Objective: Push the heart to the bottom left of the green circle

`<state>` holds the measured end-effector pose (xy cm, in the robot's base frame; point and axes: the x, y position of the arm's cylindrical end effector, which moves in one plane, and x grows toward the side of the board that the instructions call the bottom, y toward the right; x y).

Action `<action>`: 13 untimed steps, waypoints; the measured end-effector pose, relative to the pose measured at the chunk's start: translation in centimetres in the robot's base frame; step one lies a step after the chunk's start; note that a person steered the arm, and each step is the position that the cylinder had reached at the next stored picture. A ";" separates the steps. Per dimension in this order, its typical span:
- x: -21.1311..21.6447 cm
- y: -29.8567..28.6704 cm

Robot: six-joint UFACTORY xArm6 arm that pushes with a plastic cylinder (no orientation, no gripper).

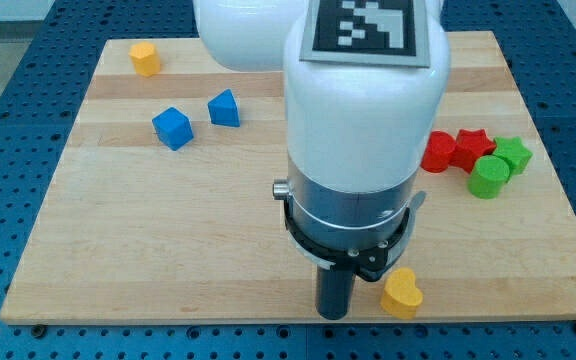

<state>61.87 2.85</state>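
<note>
Yellow heart (402, 292) sits near the worktop (118, 250) bottom edge, right of centre, v. close to that edge. My tip (334, 315) is just beside it on the view's left, w/ a clear gap, not touching; the rod shows plainly below the arm body. No jaws on this rig, just a rod, so nothing to spread or pinch.

Green circle (488, 177) is up near the right edge, touching the green star (513, 154) and close to the red star (472, 144) and red circle (439, 150). Heart is well apart from it, below and left.

Risks, as I judge them:
- Heart is a hair from the bottom edge; any downward component in the push could tip it off the worktop.
- Heart's curved lobes: an off-centre push prob. spins it or lets it slip past the tip instead of travelling.
- Pushing up-right too far could ram the green circle, shifting the target and knocking the red/green cluster.

Blue blocks (173, 128) (224, 108) and yellow block (145, 58) at the top-left are out of the way.
</note>
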 end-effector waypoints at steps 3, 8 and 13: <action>0.0 4.5; -0.1 -3.7; 0.0 8.1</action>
<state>61.90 10.97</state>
